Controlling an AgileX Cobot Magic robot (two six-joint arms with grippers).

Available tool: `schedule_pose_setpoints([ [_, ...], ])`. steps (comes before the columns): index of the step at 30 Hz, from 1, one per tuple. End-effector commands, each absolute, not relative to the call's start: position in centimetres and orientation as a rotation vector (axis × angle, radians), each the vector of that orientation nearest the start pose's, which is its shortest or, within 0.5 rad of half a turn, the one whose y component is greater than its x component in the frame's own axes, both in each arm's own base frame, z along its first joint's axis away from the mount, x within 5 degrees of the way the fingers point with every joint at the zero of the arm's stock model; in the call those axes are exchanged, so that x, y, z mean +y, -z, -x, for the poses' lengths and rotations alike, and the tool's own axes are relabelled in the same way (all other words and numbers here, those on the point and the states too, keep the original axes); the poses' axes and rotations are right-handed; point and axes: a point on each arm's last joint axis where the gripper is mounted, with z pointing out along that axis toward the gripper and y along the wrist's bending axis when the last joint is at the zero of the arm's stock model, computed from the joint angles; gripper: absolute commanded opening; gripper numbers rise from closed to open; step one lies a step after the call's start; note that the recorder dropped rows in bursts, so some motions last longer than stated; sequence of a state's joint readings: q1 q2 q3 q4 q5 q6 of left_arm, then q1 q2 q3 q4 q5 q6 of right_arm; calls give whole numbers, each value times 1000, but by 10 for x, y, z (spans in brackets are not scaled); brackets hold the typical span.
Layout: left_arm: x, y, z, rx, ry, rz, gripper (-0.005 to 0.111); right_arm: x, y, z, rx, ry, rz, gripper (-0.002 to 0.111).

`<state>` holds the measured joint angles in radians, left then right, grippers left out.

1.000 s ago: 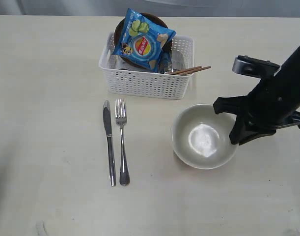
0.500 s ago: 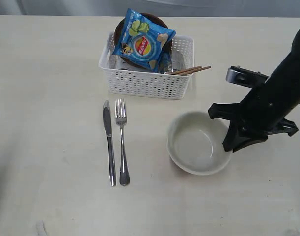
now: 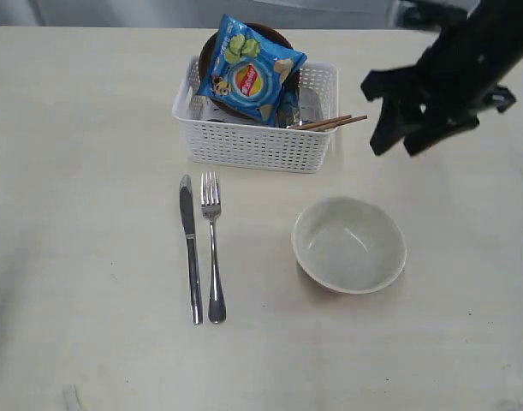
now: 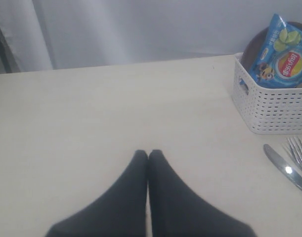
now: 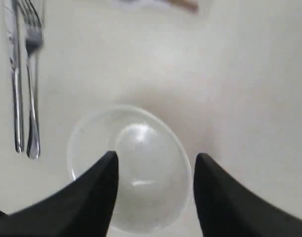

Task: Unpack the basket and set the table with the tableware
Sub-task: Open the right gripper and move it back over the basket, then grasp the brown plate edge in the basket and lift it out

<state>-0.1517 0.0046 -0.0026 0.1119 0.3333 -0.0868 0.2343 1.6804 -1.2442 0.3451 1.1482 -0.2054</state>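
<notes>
We log the right gripper [image 3: 396, 145] hanging clear above the bench [image 3: 90, 171], jaws partly open, holding nothing. The cream bowl [image 3: 349, 244] sits upright on the bench, well right of the knife [image 3: 190, 248] and the fork [image 3: 213, 248]. Chopsticks [image 3: 329, 122] and chip bag [image 3: 248, 77] lie in the basket [image 3: 257, 141]. On the left gripper [image 4: 148, 154], the jaws are pressed together, empty.

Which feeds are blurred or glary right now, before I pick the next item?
Exterior view: evenly lit, knife, fork and bowl crisp, only the right gripper slightly smeared. Right wrist view: soft overall, bowl washed out with a glare patch in its middle. Left wrist view: left gripper dark and out of focus, basket readable, a glint on the knife.
</notes>
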Motion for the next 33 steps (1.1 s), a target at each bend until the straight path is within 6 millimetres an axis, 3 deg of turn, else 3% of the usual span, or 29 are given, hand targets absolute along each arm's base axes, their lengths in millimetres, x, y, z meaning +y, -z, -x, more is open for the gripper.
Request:
schedule_pose_setpoints([
  [1, -5, -184, -54, 1804, 60, -128, 0, 138, -295, -321, 2811, -415, 499, 46],
  [3, -5, -184, -54, 1804, 60, -128, 0, 162, -305, -334, 2795, -314, 555, 46],
  [6, -5, -184, -54, 1804, 60, -128, 0, 191, -300, -360, 2790, -265, 647, 46],
  [8, -5, -184, -54, 1804, 60, -128, 0, 221, -289, -384, 2719, -272, 788, 46],
  [13, -5, -184, -54, 1804, 60, -128, 0, 265, -251, -393, 2661, -241, 1059, 46],
  [16, -5, -184, -54, 1804, 60, -128, 0, 268, -238, -405, 2611, -77, 1006, 46],
  [20, -5, -184, -54, 1804, 60, -128, 0, 263, -261, -419, 2412, 49, 938, 46],
  [23, -5, -184, -54, 1804, 60, -128, 0, 252, -277, -432, 2299, 183, 745, 46],
  [33, -5, -184, -54, 1804, 60, -128, 0, 253, -244, -443, 2339, 194, 819, 46],
])
